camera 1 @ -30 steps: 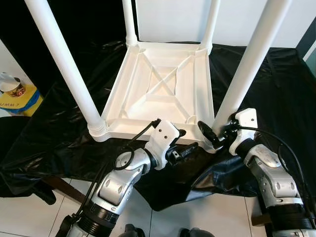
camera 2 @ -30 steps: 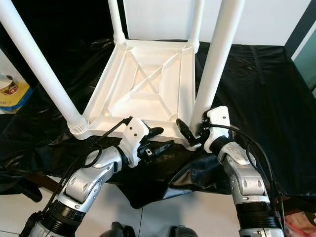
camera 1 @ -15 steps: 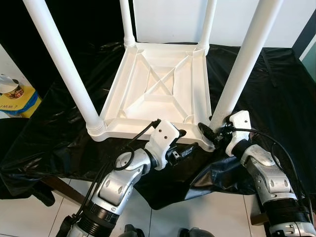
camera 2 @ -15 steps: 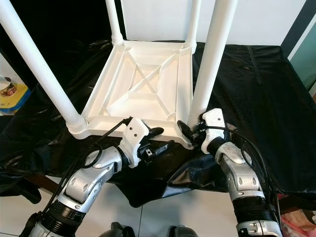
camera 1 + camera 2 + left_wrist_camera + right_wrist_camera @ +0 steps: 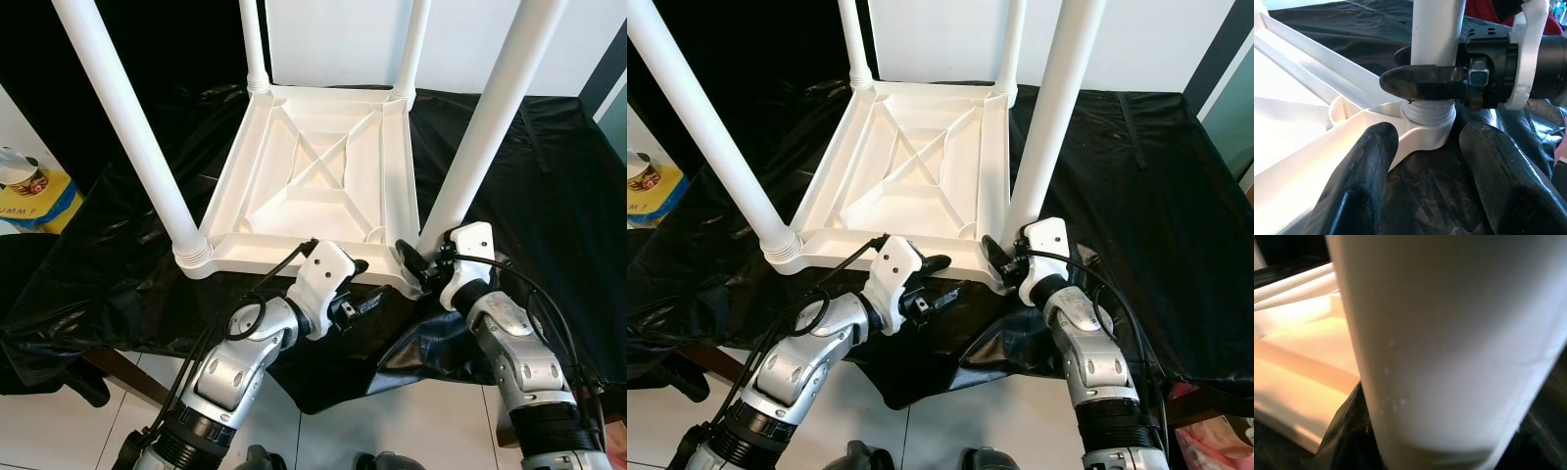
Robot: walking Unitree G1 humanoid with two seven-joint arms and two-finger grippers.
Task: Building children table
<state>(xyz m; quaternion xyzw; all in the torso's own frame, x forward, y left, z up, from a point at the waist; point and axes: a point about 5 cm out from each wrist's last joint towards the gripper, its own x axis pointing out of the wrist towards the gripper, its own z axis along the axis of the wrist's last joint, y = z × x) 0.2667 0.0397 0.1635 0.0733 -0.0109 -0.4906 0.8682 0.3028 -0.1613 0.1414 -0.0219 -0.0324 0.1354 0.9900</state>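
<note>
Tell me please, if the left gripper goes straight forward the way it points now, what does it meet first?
Most likely the table's corner socket holding the near right leg, where the right gripper already sits. The left gripper is open.

black plastic sheet (image 5: 509, 166) spread over the work surface, wrinkly and shiny | white wall (image 5: 333, 39) at the back | dark curtain-ish area far left (image 5: 29, 49) | pale tiled floor (image 5: 59, 431) below | yellow-blue box (image 5: 39, 196) with a tin (image 5: 24, 168) on it, left side
</note>
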